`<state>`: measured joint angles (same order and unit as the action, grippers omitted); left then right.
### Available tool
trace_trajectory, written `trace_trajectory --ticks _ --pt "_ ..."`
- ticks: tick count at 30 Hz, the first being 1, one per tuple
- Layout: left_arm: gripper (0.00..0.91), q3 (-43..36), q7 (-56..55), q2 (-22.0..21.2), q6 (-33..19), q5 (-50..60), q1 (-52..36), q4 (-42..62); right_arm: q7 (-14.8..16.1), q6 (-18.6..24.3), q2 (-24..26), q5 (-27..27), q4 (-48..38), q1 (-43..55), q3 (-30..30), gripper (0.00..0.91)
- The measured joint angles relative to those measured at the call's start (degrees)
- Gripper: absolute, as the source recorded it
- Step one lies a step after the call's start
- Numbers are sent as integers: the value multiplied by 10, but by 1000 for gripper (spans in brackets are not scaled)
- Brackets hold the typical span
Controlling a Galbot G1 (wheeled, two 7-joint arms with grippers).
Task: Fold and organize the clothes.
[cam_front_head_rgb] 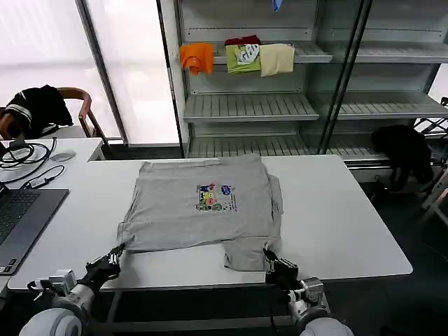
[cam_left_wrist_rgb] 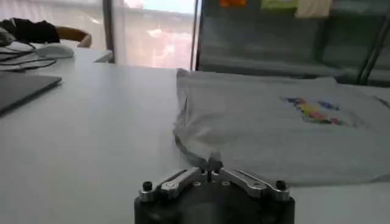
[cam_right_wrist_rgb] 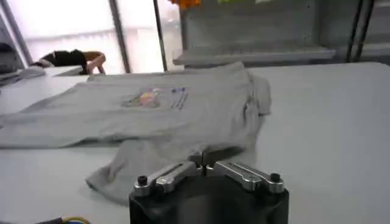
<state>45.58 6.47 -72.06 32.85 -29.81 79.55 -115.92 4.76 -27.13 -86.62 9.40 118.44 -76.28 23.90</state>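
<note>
Shirt: we see one light grey shirt [cam_front_head_rgb: 199,210] spread flat on the white table [cam_front_head_rgb: 343,224], chest print [cam_front_head_rgb: 216,198] facing up, roughly in the middle of the tabletop; its near right part is bunched and folded over toward the table's front edge
Left gripper: our left gripper [cam_front_head_rgb: 112,262] sits low at the table's front edge, at the shirt's near left corner; in the left wrist view its fingers [cam_left_wrist_rgb: 210,165] are pressed together, with the shirt's edge right at the tips, though we cannot tell whether cloth is pinched
Right gripper: our right gripper [cam_front_head_rgb: 274,264] sits at the front edge by the bunched near right part; in the right wrist view its fingers [cam_right_wrist_rgb: 204,159] are shut on nothing, with the cloth's edge just beyond the tips
Beyond the table: shelves [cam_front_head_rgb: 252,105] with orange, green and cream folded garments [cam_front_head_rgb: 238,57]
Left side: a laptop [cam_front_head_rgb: 21,217] on the table
</note>
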Motion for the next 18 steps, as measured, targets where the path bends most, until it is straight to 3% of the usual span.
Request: trace_trajectory --ticks 8,18 --pt "0 -8 -5 -2 2 -47 -70 26 -19 -1 -20 7 -73 112 -6 0" --pt "0 -21 -6 -10 2 -57 -172 103 -16 8 -41 -14 -193 243 1 0"
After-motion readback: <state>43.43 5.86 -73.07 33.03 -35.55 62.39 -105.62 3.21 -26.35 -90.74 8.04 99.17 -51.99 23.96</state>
